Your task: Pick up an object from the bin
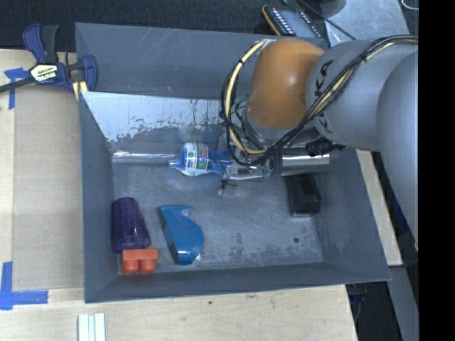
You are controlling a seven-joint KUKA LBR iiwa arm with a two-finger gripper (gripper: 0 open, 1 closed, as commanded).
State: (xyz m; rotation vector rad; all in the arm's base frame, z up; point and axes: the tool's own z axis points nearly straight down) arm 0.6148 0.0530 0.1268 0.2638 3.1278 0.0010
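My gripper [231, 178] reaches down under the arm's orange cover to the middle of the bin, close to the back wall. Right at its left side lies a small clear bottle [193, 159] with a white, blue and green label, its blue cap end towards the gripper. The gripper touches or nearly touches that cap end; the cover hides how it stands on it. A black block [304, 195] lies on the bin floor just right of the gripper.
In the front left corner a purple cup-shaped thing [126, 223] lies beside an orange block [138, 261]. A blue curved plastic piece [182, 236] rests to their right. The arm covers the bin's back right part.
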